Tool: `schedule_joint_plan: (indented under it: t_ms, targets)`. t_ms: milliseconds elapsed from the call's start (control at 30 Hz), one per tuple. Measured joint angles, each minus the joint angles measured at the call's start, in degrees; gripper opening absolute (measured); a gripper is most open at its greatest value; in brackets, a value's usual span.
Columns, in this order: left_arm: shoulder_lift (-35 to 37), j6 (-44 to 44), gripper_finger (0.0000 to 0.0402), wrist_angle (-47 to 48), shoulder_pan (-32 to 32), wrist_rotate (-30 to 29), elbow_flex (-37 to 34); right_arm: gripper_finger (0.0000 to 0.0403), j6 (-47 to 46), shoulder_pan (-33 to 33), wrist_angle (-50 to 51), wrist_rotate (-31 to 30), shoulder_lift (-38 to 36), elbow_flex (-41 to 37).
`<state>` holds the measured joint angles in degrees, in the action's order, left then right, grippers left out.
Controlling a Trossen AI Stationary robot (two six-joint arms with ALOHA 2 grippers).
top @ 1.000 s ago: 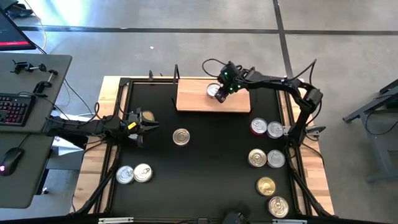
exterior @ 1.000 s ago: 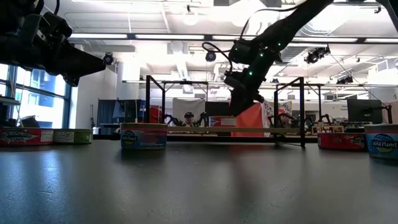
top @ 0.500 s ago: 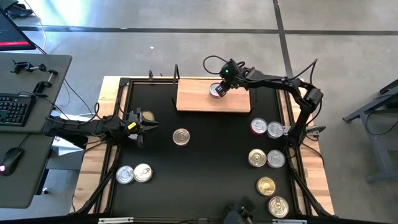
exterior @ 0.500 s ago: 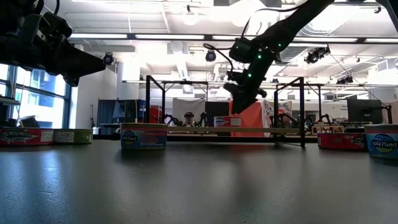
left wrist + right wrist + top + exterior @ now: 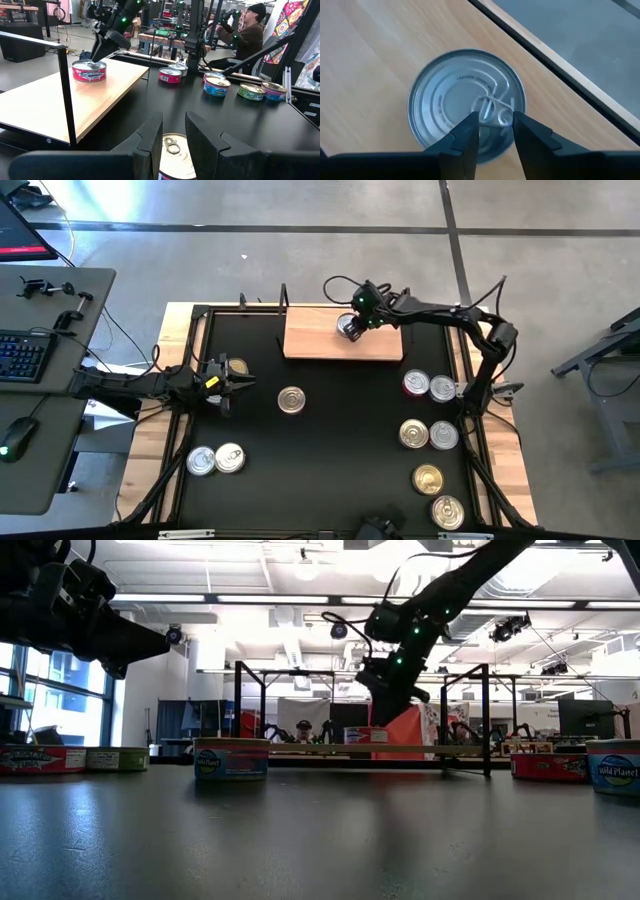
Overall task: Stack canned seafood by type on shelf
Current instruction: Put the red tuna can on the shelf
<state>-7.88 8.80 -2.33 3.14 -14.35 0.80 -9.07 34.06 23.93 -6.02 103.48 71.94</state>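
Red-sided can (image 5: 349, 326) resting on shelf (image 5: 310, 340). Right gripper (image 5: 493, 131) above its lid, jaws narrowly parted, gripping nothing. Left gripper (image 5: 173, 135) narrowly parted, empty. Advised: lift straight, avoid nudging can.

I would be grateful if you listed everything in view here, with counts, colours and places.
shelf: one, light wood, far middle of table
shelf can: one, silver lid, red side, on shelf
right cans: six, gold and silver lids, right side of table
centre can: one, silver, mid-table
front-left cans: two, silver, side by side
gold can: one, left side, beneath left gripper
table: one, black
keyboard: one, dark, on desk left of table
mouse: one, dark, same desk
person: one, dark top, beyond table
left gripper: open, above gold can
right gripper: open, above shelf can
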Motion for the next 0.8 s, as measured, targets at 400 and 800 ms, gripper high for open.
schedule_joint_plan:
  t_ms: [400,800]
  targets:
    - [0.0,0.02,0.0076,0.0,0.02,0.02,0.0,0.0075,10.48,0.27,-10.24,-4.0,4.0,0.01]
    - [0.01,0.02,0.0076,0.03,0.01,0.0,0.02,0.0075,14.22,0.31,-13.05,-4.52,3.26,-0.13]
